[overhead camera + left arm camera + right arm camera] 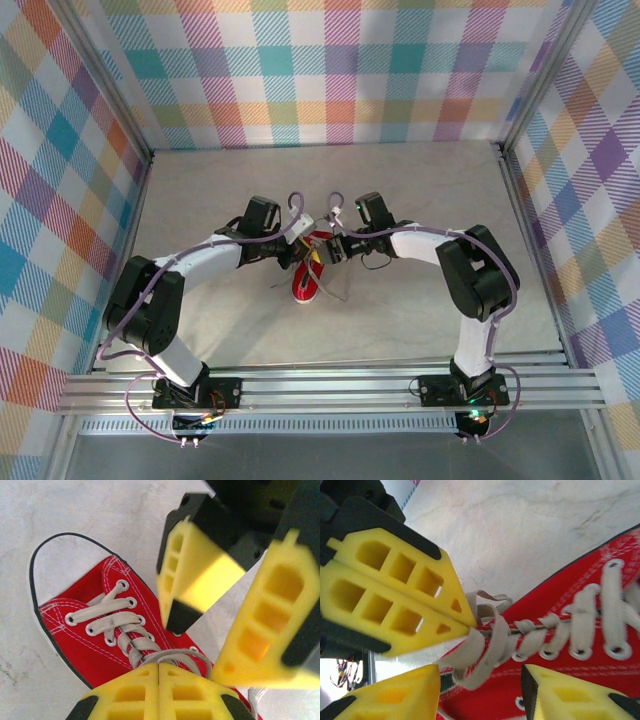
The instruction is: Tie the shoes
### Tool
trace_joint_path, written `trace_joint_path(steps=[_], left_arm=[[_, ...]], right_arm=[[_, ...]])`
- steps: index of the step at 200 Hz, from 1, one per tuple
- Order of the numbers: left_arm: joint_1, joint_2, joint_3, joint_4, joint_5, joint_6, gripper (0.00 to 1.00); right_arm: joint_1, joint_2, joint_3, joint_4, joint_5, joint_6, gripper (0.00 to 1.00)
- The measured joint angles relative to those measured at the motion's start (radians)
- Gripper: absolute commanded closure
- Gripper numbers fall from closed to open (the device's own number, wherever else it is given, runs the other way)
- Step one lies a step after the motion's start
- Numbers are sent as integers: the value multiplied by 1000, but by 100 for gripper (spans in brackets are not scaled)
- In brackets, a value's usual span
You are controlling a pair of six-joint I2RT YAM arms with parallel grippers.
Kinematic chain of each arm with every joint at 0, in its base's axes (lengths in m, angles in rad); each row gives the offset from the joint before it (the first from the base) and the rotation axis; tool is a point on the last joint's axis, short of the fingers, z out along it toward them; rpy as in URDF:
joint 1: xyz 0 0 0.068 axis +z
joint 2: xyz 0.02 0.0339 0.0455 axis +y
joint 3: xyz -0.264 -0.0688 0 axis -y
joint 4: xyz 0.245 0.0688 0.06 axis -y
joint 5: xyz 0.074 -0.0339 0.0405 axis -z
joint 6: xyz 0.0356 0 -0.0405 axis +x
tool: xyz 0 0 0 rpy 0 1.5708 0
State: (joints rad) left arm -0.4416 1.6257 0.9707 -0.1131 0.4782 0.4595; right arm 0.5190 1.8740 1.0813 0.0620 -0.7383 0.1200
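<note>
Your left gripper (469, 624) is pinched shut on a strand of the laces (492, 630) near the ankle end of the eyelets. Your right gripper (481, 669) stands part open, straddling the bunched loops and gripping nothing. Hold the left strand taut and lifted, then close the right on one loop only, clear of the left's tips. The shoe (305, 287) lies mid-table (420, 200) beneath both grippers. Its long axis seems to run far to near, with the toe away from your bases.

No lettering, brand, number or sign can be read on the red sneaker (95, 630) or elsewhere.
</note>
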Motion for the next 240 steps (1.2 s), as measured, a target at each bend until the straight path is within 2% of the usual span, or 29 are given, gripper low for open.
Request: trace_joint_path(steps=[42, 159, 240], left_arm=[[0, 10, 10, -21, 0, 0, 100], [0, 11, 11, -46, 0, 1, 100], [0, 16, 16, -54, 0, 1, 100]], right_arm=[[-41, -31, -10, 21, -16, 87, 49], [-10, 27, 8, 58, -23, 443, 48], [10, 58, 26, 73, -31, 554, 52]])
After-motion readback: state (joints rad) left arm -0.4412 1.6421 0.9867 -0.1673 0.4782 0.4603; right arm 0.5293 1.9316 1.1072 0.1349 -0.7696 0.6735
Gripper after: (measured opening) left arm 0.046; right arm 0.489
